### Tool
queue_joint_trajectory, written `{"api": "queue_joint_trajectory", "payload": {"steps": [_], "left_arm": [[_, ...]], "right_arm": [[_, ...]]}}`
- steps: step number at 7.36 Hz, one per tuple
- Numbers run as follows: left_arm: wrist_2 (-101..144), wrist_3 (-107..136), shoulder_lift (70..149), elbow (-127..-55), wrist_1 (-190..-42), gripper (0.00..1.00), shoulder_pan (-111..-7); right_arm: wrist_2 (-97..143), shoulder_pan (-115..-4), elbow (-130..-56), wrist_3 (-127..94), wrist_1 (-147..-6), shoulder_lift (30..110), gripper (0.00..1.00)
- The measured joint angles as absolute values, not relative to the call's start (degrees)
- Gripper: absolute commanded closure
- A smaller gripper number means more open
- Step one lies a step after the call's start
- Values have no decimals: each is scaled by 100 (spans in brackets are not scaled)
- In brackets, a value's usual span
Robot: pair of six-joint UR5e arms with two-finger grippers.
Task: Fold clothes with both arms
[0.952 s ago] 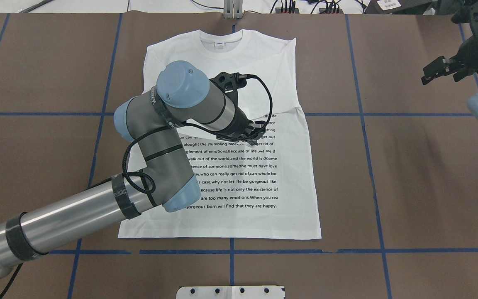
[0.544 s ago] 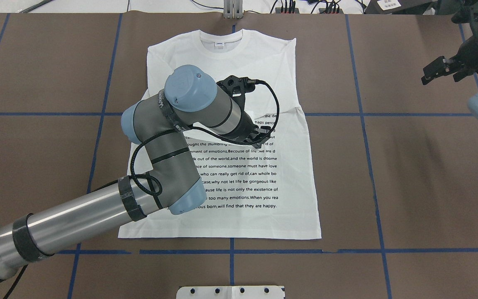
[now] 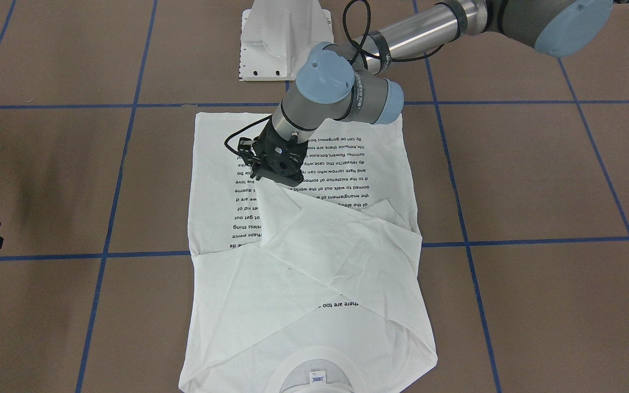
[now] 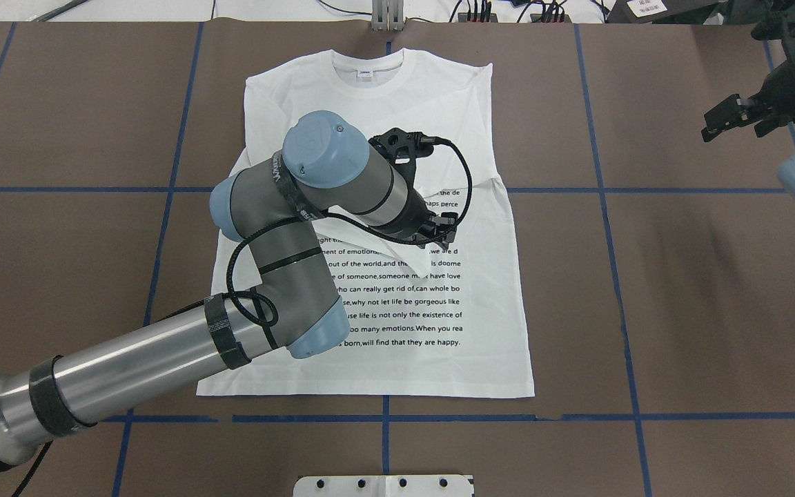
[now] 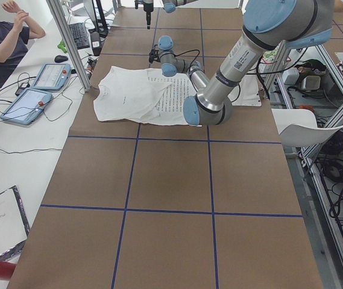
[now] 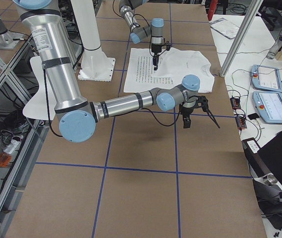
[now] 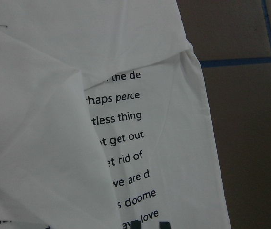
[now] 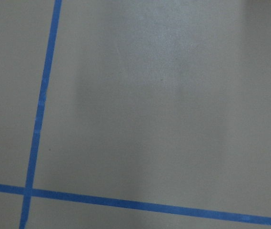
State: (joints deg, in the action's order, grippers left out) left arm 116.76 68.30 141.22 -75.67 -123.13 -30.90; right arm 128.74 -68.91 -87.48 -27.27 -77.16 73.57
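The white T-shirt (image 4: 425,96) lies flat on the brown table, printed text up, collar at the far side; it also shows in the front view (image 3: 314,295). My left gripper (image 4: 440,236) hovers low over the text, opening to let go of a sleeve. From the front, that sleeve (image 3: 336,240) lies as a loose, broad flap over the shirt below the left gripper (image 3: 272,179). The left wrist view shows the folded cloth (image 7: 35,133) lying over the text lines. My right gripper (image 4: 727,119) hangs open above bare table at the far right, well away from the shirt.
The white pedestal base (image 4: 384,485) sits at the near table edge. Blue tape lines (image 4: 604,207) grid the brown table (image 4: 680,290). A person (image 5: 2,42) sits by two tablets (image 5: 29,102) on the side bench beyond the shirt's collar end.
My left arm has moved right and slightly toward the robot, drawing the sleeve farther over the printed text. The right arm has stayed put.
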Motion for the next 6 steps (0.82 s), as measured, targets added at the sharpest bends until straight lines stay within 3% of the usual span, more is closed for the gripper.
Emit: {"api": "queue_joint_trajectory", "payload": {"steps": [3,6], "left_arm": [[11672,6638,14000,-7605,-12248,0,-3140],[11716,5676,13387,-7760,-12198,0,-3706]], "right_arm": [[12837,-6626,-8765,-3348,-7702,7101,0],[12605,-6127,-8796,-4105,-7699,6649,0]]}}
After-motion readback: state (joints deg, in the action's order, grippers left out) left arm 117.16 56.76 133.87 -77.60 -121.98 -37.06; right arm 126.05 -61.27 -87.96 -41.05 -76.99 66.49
